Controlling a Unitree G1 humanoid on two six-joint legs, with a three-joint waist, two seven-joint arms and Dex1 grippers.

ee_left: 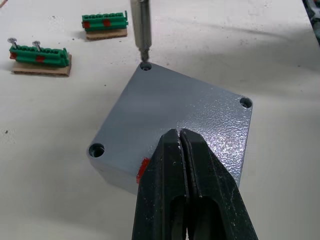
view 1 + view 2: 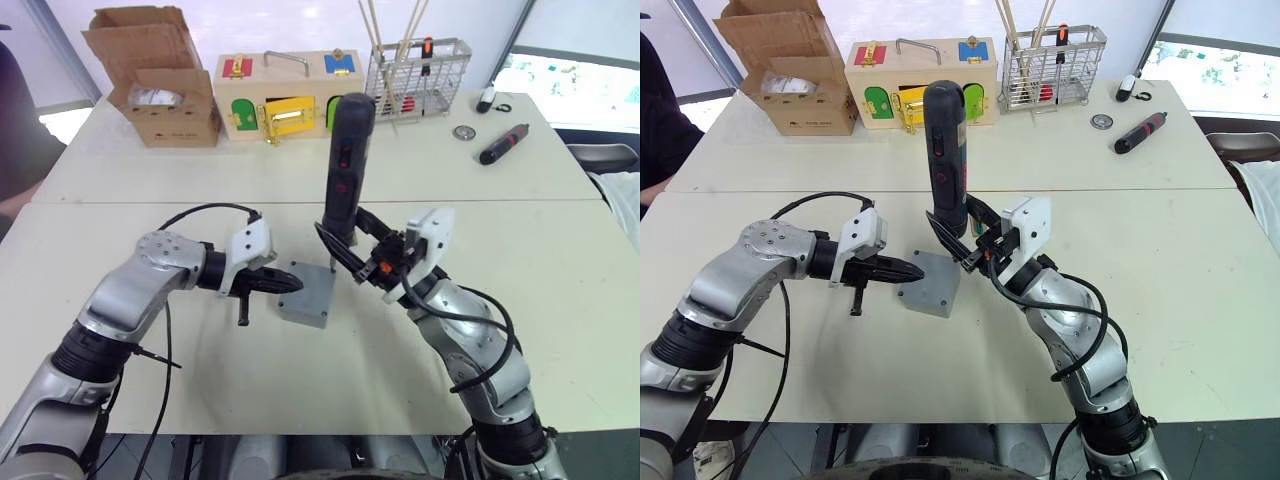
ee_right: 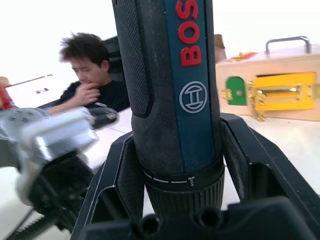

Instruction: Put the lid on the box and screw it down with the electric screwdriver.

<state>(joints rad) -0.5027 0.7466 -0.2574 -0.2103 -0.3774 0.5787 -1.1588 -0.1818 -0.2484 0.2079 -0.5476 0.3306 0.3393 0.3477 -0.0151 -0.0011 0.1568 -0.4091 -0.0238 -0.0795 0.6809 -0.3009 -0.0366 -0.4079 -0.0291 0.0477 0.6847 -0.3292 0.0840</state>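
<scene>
The grey lid (image 1: 185, 100) lies flat on the grey box (image 2: 303, 311), which shows a small red mark (image 1: 142, 170) on one side. My left gripper (image 1: 180, 137) is shut, and its tips are over the lid. The black electric screwdriver (image 2: 345, 160) stands upright with my right gripper (image 2: 345, 250) shut around its lower body. Its metal bit (image 1: 141, 30) points into the lid's far corner hole (image 1: 145, 65). In the right wrist view the black fingers (image 3: 245, 150) flank the screwdriver's body (image 3: 175, 100).
Two green screw holders (image 1: 40, 52) (image 1: 105, 22) lie on the table just beyond the box. Along the back stand a cardboard carton (image 2: 160, 75), a wooden latch box (image 2: 290, 95) and a wire basket (image 2: 418, 75). A small black-and-red screwdriver (image 2: 503, 144) lies at the back right. A person (image 3: 85, 85) sits behind the table.
</scene>
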